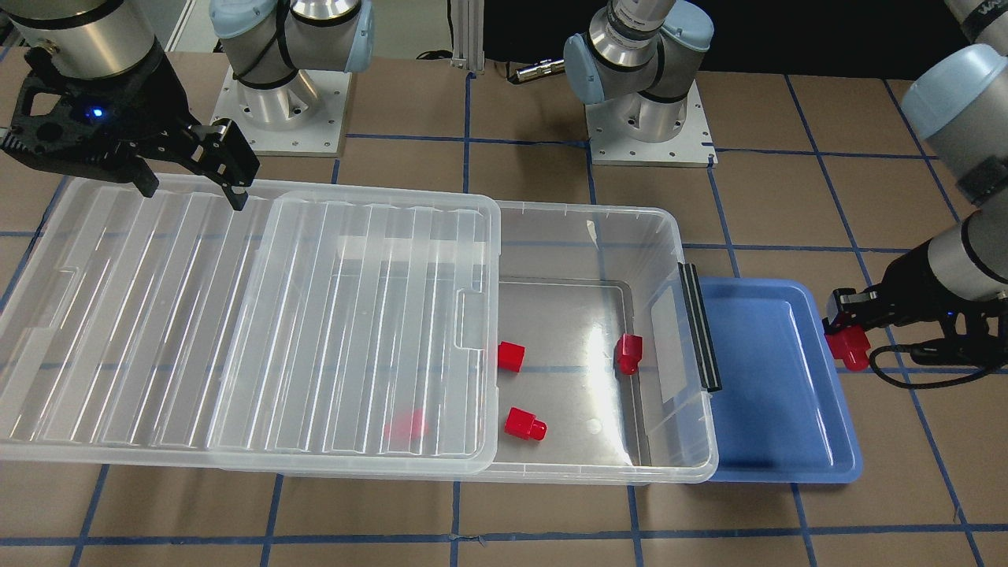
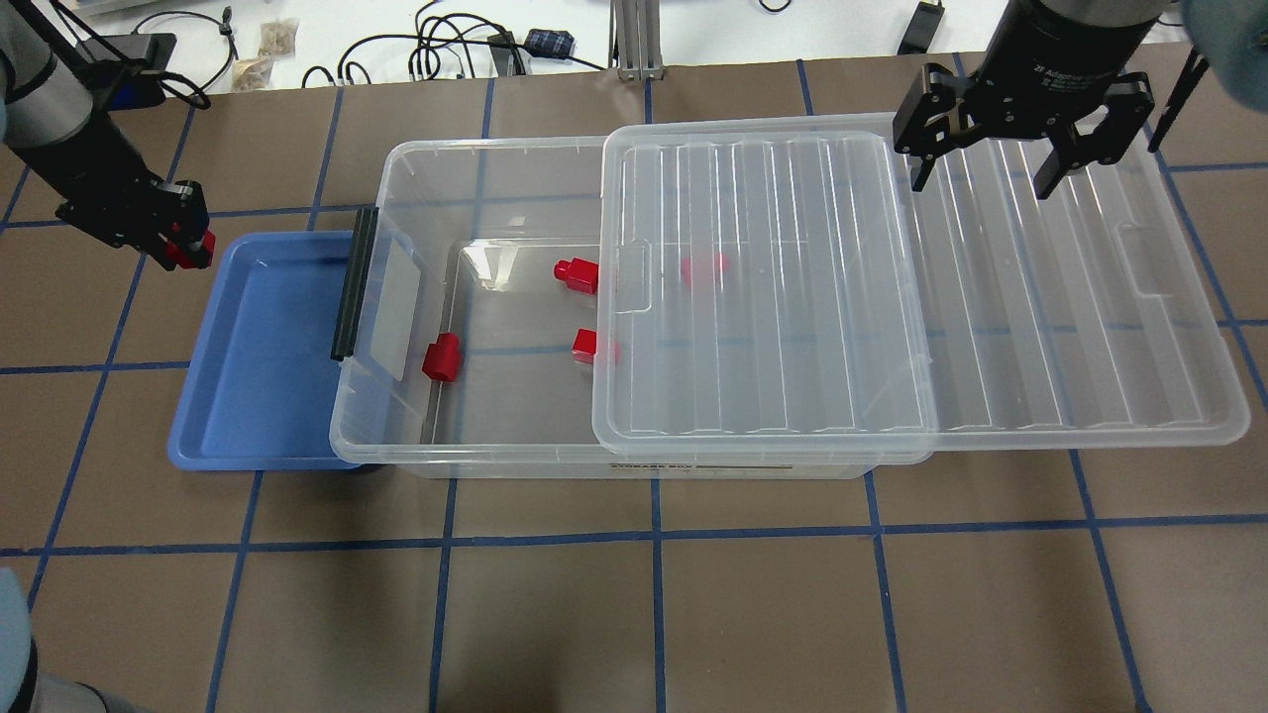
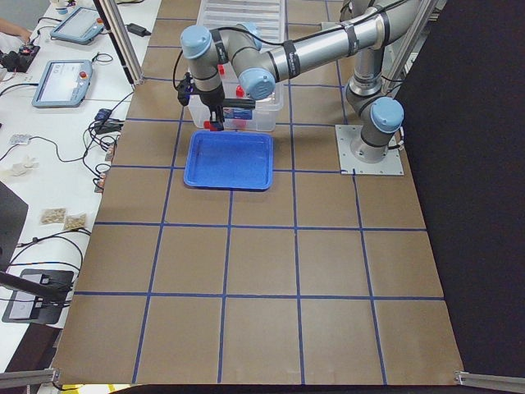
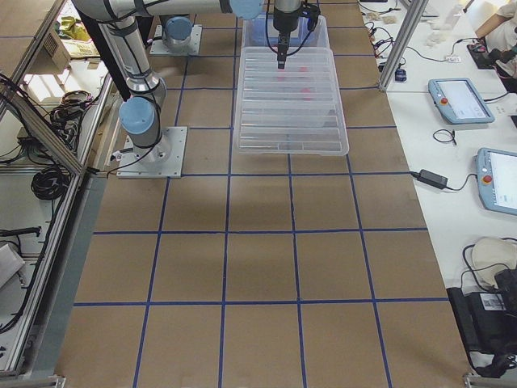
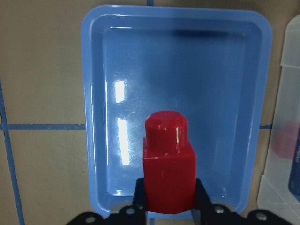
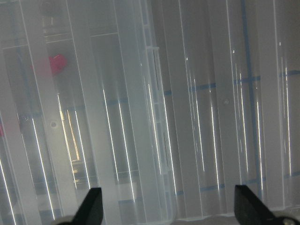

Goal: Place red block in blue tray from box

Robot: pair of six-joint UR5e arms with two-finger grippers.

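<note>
On the table (image 2: 634, 614), the box (image 2: 515, 463) is seen with its lid (image 2: 1040, 327) slid half off. Above the lid, the right gripper (image 2: 981, 183) is held with fingers spread, empty. The blue tray (image 2: 267, 396) is set at the box's clipped end. Over its inside the red block (image 5: 168, 173) is clamped in the left gripper (image 2: 183, 238). Carrying is judged under way. Next, a lowering and a release are called for.
</note>
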